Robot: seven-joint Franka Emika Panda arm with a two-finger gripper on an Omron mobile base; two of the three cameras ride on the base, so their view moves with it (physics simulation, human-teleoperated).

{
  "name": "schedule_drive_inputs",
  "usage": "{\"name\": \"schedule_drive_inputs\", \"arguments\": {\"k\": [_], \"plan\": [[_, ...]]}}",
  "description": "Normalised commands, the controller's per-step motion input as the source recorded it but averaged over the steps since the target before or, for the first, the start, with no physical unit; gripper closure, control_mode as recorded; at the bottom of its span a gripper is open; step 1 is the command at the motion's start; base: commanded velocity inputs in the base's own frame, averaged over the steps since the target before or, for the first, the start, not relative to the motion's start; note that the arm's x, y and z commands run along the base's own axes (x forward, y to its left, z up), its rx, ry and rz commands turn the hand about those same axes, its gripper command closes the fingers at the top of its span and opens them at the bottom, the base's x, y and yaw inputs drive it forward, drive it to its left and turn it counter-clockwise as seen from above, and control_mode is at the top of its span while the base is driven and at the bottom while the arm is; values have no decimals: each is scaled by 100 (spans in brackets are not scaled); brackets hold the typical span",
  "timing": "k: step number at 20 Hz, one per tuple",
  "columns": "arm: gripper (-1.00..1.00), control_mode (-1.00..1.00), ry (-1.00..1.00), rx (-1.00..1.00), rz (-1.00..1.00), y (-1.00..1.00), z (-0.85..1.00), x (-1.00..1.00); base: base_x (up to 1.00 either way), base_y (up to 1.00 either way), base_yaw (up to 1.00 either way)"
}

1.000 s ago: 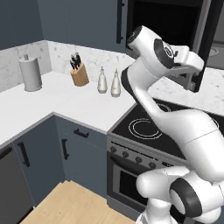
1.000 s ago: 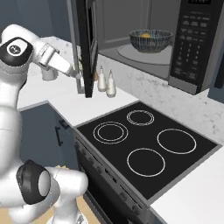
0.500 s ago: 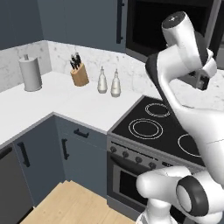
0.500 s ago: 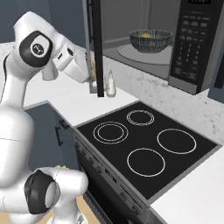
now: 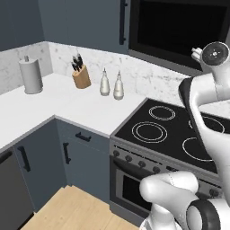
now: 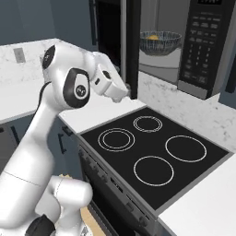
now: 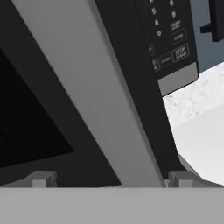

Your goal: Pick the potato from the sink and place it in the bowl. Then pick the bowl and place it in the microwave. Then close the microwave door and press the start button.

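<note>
The microwave (image 6: pixel 203 44) hangs above the stove, and its door (image 6: pixel 132 46) stands partly open, edge-on to the right base view. Inside sits the dark blue-grey bowl (image 6: pixel 160 42) with the yellow potato (image 6: pixel 153 37) in it. My gripper (image 6: pixel 123 95) is open and empty, just below and left of the door's lower edge. In the hand view its fingertips (image 7: pixel 41 179) stand wide apart, close against the microwave door's grey frame (image 7: pixel 87 87), with the black window to the left and the keypad (image 7: pixel 168 39) at the upper right. The sink is out of view.
A black stove (image 6: pixel 152 147) with ring burners lies under the microwave. On the white corner counter (image 5: pixel 67 108) stand a knife block (image 5: pixel 81 76), two bottles (image 5: pixel 112 85) and a paper towel roll (image 5: pixel 30 76). Dark cabinets hang above.
The arm has swung from the left toward the microwave, and the door has turned with it from wide open to partly open. The bowl has not moved.
</note>
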Motion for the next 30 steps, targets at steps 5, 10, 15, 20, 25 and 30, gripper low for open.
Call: {"name": "schedule_drive_inputs", "arguments": {"k": [5,10,15,20,25,30], "plan": [[-100,-100,-3,-9,0,-1,0,62,0,0,0],[-100,-100,-6,-15,-14,7,0,64,0,0,0],[-100,-100,-14,-14,-24,15,0,76,0,0,0],[-100,-100,-11,-4,-21,0,0,65,0,0,0],[-100,-100,1,0,-17,-1,5,61,0,0,0],[-100,-100,12,0,-21,0,27,63,0,0,0]]}}
